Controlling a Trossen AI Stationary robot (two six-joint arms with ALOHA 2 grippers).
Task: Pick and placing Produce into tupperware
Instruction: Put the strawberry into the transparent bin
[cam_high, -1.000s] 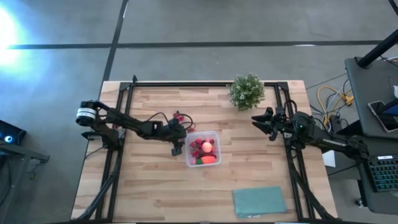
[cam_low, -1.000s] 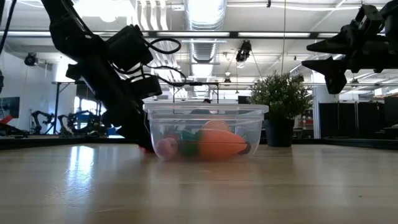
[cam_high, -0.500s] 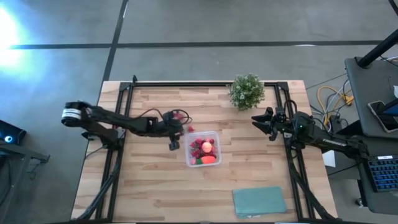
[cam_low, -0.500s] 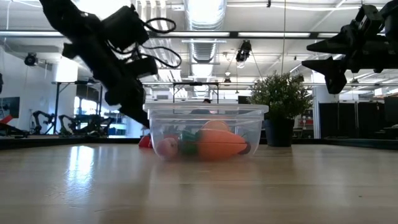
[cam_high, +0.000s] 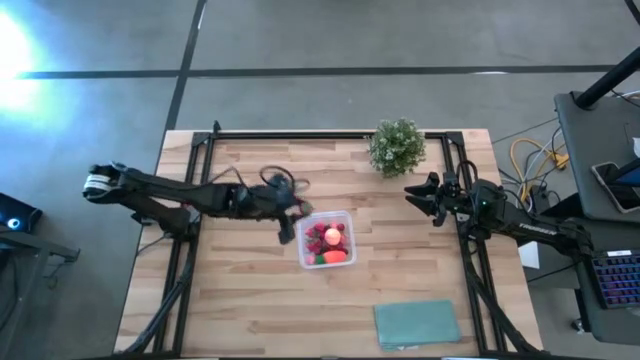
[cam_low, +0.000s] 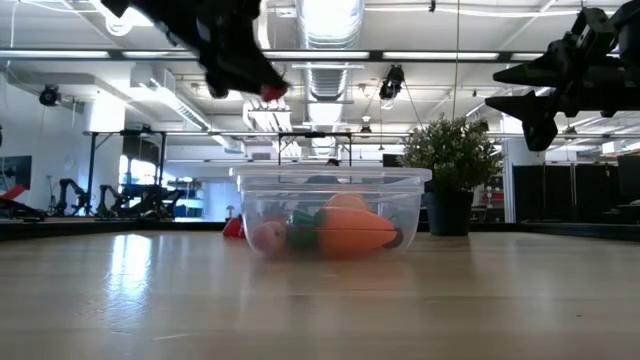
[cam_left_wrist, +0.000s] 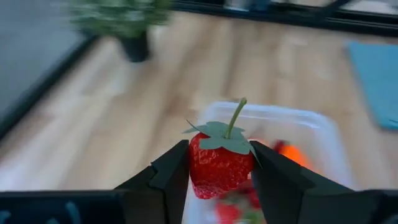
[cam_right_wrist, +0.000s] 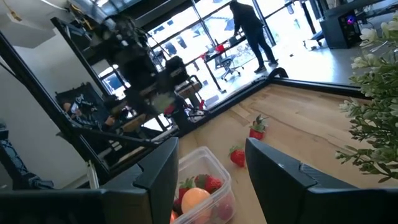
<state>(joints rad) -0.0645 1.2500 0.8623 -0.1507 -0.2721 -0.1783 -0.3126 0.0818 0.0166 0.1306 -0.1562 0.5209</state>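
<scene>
My left gripper (cam_high: 300, 208) is shut on a red toy strawberry (cam_left_wrist: 219, 163) with a green leaf cap. It hangs high above the table, by the far left corner of the clear tupperware (cam_high: 326, 240). The strawberry also shows in the low view (cam_low: 272, 92), above the tupperware's rim (cam_low: 330, 173). The tupperware stands on its base on the table and holds strawberries, a peach-like ball (cam_high: 331, 237) and an orange piece (cam_low: 352, 232). My right gripper (cam_high: 412, 195) is open and empty, raised near the table's right edge. My left gripper pinches the strawberry's two sides (cam_left_wrist: 198, 168) between its two fingers (cam_left_wrist: 168, 177). The fingers come slanting from the table's left. The strawberry is lifted clear of the table, with its leaf cap and stem (cam_left_wrist: 233, 121) showing above the fingers in the left wrist view.
Two loose strawberries (cam_right_wrist: 257, 132) (cam_right_wrist: 237, 155) lie on the wood left of the tupperware. A green potted plant (cam_high: 397, 146) stands at the far edge. A flat teal cloth (cam_high: 416, 323) lies at the near right. A person (cam_right_wrist: 249, 31) stands in the room beyond.
My left gripper has risen from table height beside the tupperware to well above its rim and gone a little toward the table's far edge. The strawberry has been lifted clear of the table with it.
</scene>
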